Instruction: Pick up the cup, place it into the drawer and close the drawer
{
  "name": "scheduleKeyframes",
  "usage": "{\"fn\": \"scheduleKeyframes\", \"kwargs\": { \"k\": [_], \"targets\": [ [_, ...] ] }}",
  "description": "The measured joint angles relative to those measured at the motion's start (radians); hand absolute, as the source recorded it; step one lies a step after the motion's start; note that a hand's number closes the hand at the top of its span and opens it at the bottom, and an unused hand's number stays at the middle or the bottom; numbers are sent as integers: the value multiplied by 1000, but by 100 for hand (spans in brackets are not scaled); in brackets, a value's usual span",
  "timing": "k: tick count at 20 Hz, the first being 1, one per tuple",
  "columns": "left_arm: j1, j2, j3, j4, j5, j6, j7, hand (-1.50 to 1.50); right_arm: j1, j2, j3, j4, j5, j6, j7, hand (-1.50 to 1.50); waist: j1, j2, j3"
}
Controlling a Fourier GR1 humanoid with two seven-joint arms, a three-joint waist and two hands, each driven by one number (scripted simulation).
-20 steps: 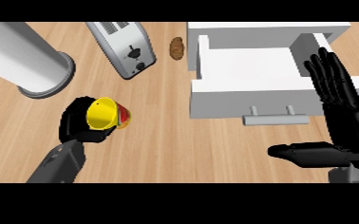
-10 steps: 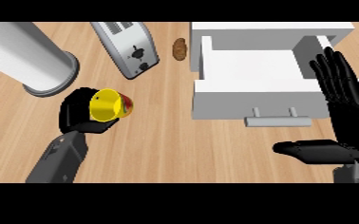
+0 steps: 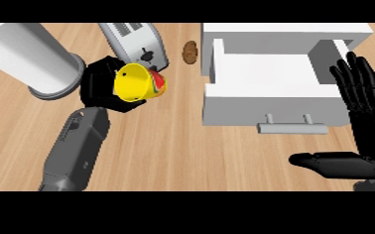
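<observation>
Cup (image 3: 138, 82), just one, clamped in the left robot hand (image 3: 101, 82), moved farther, nearer the one toaster (image 3: 135, 47); one open drawer (image 3: 271, 111); right robot hand (image 3: 359, 94) spread.

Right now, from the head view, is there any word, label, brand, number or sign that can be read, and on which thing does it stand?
None: no text can be read in this view.
yellow cup: a red patch on its side, no letters can be made out.
toaster: only dark marks on top, no writing.
white drawer and its handle: plain.
grey cylinder: plain.
</observation>
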Motion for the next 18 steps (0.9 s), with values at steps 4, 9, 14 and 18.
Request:
{"fn": "scheduleKeyframes", "kwargs": {
  "k": [4, 9, 14, 18],
  "targets": [
    [-52, -38, -41, -142, 3, 64, 125, 150, 15, -7, -20, 18, -15, 17, -33, -150, -1, 1, 0],
    [-119, -76, -128, -269, 3, 164, 282, 150, 22, -5, -23, 20, -21, 25, -44, -150, -6, 3, 0],
    [-215, -90, -203, -297, -8, 272, 396, 150, 1, -10, -31, 28, -26, 27, -31, -150, -13, 6, -1],
    [-325, -93, -266, -246, 14, 377, 455, 150, -15, -19, -38, 38, -29, 32, -24, -150, -21, 8, -1]
  ]
}}
